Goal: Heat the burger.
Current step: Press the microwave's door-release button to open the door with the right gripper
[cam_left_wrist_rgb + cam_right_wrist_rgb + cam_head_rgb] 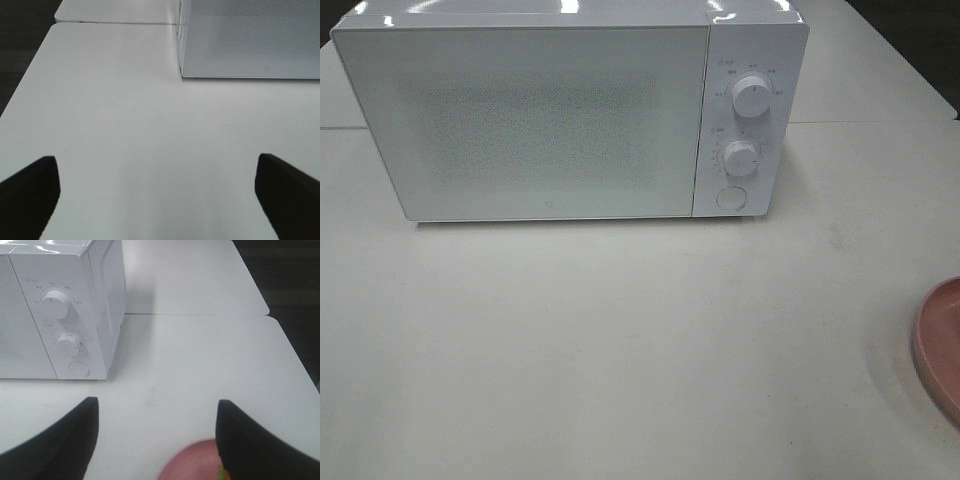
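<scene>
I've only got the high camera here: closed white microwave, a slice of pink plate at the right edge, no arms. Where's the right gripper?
Observer: The right gripper hovers open, black fingers apart, over the flat round pink plate.
Reviewer: Any burger on it?
Observer: Only a green-and-yellow sliver of the burger shows beside one finger.
Reviewer: And the left?
Observer: The left gripper is open over the white table, facing the white box-shaped microwave.
</scene>
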### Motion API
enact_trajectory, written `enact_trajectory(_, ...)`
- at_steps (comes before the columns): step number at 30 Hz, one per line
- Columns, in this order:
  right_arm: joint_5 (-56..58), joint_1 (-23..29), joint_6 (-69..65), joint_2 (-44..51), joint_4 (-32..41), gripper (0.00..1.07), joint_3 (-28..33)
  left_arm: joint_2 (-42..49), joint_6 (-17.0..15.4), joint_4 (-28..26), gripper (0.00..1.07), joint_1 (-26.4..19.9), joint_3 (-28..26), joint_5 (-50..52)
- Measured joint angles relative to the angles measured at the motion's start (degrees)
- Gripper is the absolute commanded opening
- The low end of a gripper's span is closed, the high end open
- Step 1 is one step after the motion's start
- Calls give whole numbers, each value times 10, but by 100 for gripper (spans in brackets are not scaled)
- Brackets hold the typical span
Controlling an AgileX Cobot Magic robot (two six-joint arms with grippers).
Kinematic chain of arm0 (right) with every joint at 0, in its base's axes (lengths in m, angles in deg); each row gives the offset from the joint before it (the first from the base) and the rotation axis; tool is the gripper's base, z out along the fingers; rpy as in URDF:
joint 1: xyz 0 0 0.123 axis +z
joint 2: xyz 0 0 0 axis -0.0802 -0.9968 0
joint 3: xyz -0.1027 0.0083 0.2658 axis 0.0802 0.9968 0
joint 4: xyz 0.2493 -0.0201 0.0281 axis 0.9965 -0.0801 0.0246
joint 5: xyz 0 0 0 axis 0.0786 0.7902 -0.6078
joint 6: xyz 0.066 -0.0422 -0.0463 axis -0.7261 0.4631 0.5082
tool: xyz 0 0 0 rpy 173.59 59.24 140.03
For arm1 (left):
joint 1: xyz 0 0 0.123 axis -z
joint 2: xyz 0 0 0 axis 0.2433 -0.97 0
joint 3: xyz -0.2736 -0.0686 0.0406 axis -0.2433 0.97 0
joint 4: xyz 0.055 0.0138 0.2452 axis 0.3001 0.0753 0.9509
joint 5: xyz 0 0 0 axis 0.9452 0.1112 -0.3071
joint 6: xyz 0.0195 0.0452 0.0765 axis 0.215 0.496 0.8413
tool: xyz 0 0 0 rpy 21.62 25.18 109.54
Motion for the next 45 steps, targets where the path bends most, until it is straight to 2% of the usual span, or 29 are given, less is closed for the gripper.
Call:
enact_trajectory(13, -168, 0, -5, -132, -7, 66, 20, 0, 0, 0, 98, 0, 0, 0)
enact_trajectory(19, -208, 0, -5, -167, -13, 66, 28, 0, 0, 0, 98, 0, 0, 0)
enact_trajectory(21, -262, 0, -5, -190, -15, 66, 60, 0, 0, 0, 98, 0, 0, 0)
enact_trajectory(24, -280, 0, -5, -194, -15, 66, 71, 0, 0, 0, 98, 0, 0, 0)
enact_trajectory(26, -350, 0, -3, -205, -3, 66, 108, 0, 0, 0, 98, 0, 0, 0)
enact_trajectory(38, -460, 1, 39, -211, 62, 66, 144, 0, 0, 0, 98, 0, 0, 0)
enact_trajectory(45, -534, 1, 54, -306, 89, 66, 156, 0, 0, 0, 98, 0, 0, 0)
